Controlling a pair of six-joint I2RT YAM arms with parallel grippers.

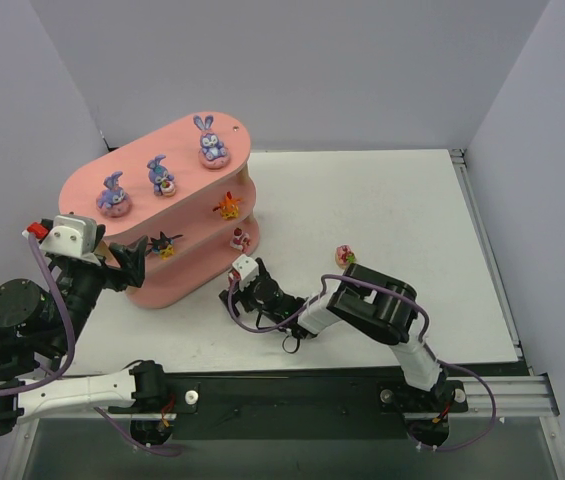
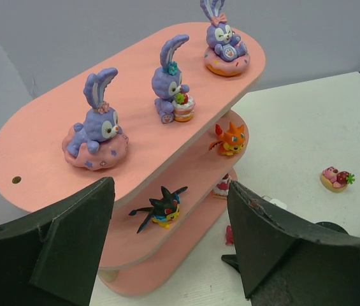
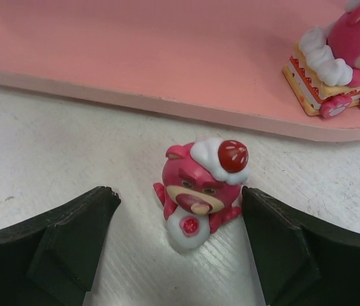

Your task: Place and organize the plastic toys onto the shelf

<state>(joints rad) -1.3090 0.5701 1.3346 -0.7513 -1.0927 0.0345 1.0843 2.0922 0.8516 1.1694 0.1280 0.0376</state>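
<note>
The salmon-pink shelf (image 1: 177,150) stands at the left of the table. Three blue-purple bunnies (image 1: 211,142) (image 1: 161,176) (image 1: 114,195) sit on its top tier. An orange toy (image 1: 228,207) and a black-yellow spiky toy (image 1: 164,244) are on the middle tier, and a pink-red toy on a cake (image 3: 339,64) is on the bottom tier. A pink bear toy (image 3: 202,191) stands on the table by the shelf's base, between my open right gripper's (image 3: 180,194) fingers; the right finger touches its side. My left gripper (image 2: 170,186) is open and empty, near the shelf's left front.
One more small pink toy (image 1: 345,256) lies on the white table right of the shelf; it also shows in the left wrist view (image 2: 337,178). Grey walls close in the left, back and right. The table's near edge carries the black arm rail (image 1: 292,385).
</note>
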